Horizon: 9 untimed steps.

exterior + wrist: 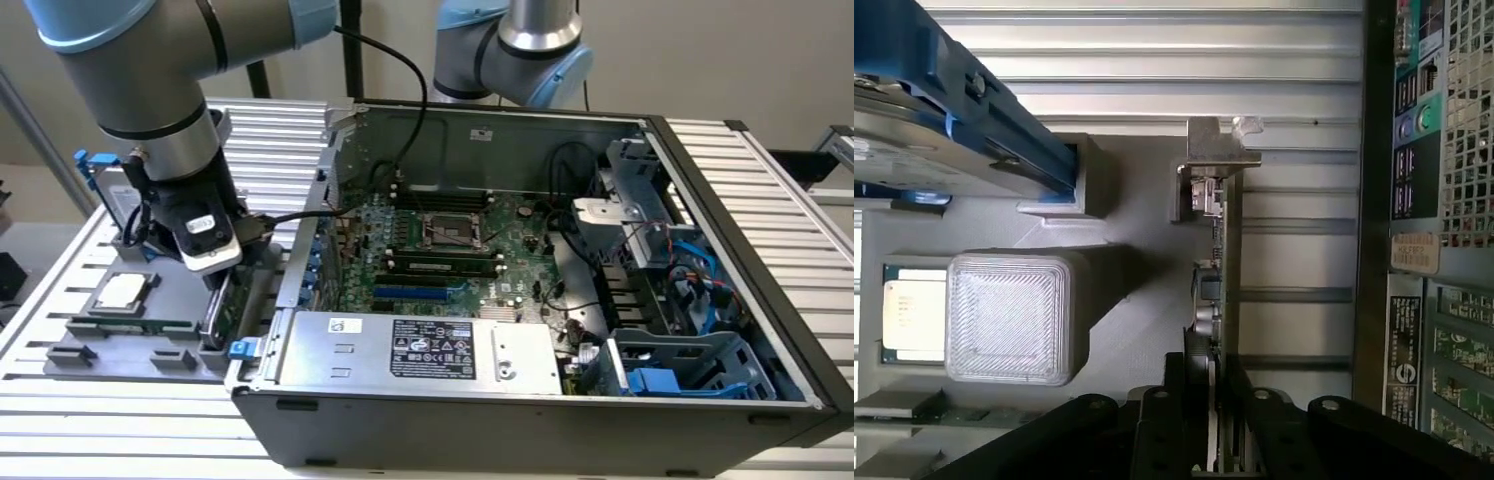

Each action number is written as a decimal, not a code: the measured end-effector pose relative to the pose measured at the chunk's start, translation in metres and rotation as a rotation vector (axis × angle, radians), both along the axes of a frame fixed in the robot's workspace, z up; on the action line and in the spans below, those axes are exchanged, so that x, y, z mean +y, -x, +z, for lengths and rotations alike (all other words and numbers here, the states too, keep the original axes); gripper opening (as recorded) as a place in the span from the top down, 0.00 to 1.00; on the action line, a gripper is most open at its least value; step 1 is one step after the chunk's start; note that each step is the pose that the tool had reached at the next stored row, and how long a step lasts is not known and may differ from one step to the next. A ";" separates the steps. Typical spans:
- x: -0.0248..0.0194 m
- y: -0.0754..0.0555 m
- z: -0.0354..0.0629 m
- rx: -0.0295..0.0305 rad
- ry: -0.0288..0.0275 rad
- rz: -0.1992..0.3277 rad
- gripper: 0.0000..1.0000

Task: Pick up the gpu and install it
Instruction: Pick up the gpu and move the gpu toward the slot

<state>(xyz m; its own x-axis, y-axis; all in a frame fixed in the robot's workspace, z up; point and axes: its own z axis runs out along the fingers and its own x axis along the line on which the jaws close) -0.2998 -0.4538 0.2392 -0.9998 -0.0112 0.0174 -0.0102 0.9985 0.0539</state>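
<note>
The gpu (220, 303) stands on edge at the right side of the grey parts tray (60, 355), just outside the open computer case (694, 180). In the wrist view the gpu (1220, 250) appears edge-on, its silver end bracket (1212, 152) at the far end. My gripper (214, 272) comes down on the card from above. Its black fingers (1176, 400) press both faces of the card, so the gripper (1212, 410) is shut on it. The motherboard (441, 245) with its blue slot (420, 293) lies inside the case.
On the tray sit a processor (120, 292), a green memory stick (134, 325) and a silver hard drive with blue rails (114, 195). The case's left wall (320, 230) rises close beside the card. A power supply (414, 348) fills the case's front, and cables run along its right.
</note>
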 end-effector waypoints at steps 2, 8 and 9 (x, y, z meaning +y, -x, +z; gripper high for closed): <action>0.0000 0.000 0.0000 0.0001 0.0000 0.002 1.00; 0.0000 0.000 0.0010 0.0000 -0.0002 0.002 1.00; 0.0000 0.000 0.0023 -0.0001 -0.0002 0.002 1.00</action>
